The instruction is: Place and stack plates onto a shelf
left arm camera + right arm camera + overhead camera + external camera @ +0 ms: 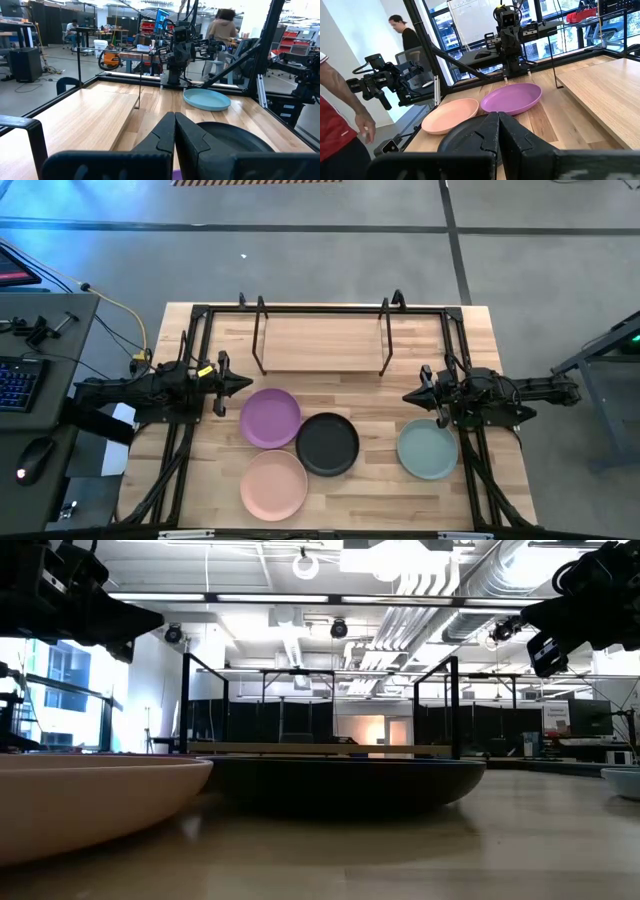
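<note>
Pincers pressed closed, holding nothing — left pincer [243, 384] beside purple plate [270, 418], right pincer [409, 395] apart.

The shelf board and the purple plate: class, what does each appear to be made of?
The shelf board looks like light unfinished wood: pale grain lines show, and it rests on thin black wire legs. The purple plate looks like matte plastic or glazed ceramic, with flat even colour and no glare; which one is unclear.

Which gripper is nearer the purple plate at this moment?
Left. The left gripper sits beside the purple plate, at its outer edge. The right gripper is across the table, beyond the black plate, beside the blue-green plate.
</note>
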### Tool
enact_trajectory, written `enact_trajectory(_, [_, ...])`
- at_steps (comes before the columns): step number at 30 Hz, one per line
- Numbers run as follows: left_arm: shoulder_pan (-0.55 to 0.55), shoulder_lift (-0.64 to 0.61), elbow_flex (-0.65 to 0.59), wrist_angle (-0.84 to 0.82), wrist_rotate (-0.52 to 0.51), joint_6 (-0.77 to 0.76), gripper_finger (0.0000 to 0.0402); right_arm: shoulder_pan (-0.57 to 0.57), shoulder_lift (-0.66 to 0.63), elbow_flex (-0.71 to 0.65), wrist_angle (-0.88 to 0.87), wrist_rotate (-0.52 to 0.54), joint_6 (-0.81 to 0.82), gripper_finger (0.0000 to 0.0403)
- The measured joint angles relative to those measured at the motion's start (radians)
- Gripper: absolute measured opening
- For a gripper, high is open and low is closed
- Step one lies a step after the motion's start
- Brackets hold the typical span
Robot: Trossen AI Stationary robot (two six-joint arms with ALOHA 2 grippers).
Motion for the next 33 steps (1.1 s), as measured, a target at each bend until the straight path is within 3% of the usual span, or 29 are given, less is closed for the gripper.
enact_trajectory(33, [0.0,0.0,0.0,0.0,0.0,0.0,0.0,0.0,0.0,0.0,0.0,0.0,-0.012,0.0])
